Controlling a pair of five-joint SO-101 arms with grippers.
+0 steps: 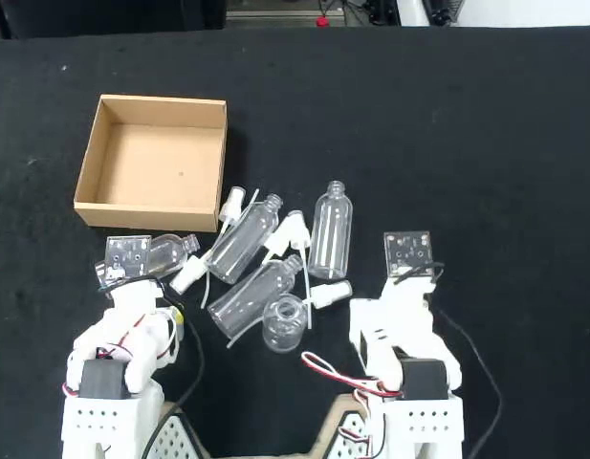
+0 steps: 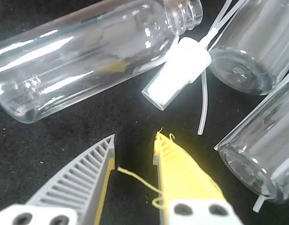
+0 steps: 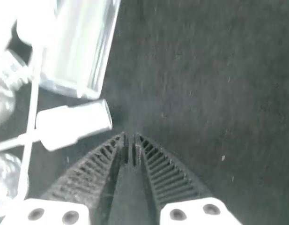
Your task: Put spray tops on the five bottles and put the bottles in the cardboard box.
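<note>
Five clear bottles [image 1: 245,237], all uncapped, lie in a loose heap on the black surface [image 1: 467,143] just beside the cardboard box [image 1: 146,215], off the corner that faces the arms. White spray tops [image 1: 290,229] lie scattered among them, and none of the bottles is in the box yet.

The left gripper [image 2: 135,138] hangs low beside the bottle in front of the box, its jaws a narrow gap apart and holding nothing. The right gripper [image 3: 130,137] sits beyond the heap, well apart from the box, its jaws closed together on nothing.

The bottles are probably light, smooth and thin-walled, so they are likely to roll or slip; grasp one across the mid-body. The tops look stiff but have limp tubes, so take them by the head.
</note>
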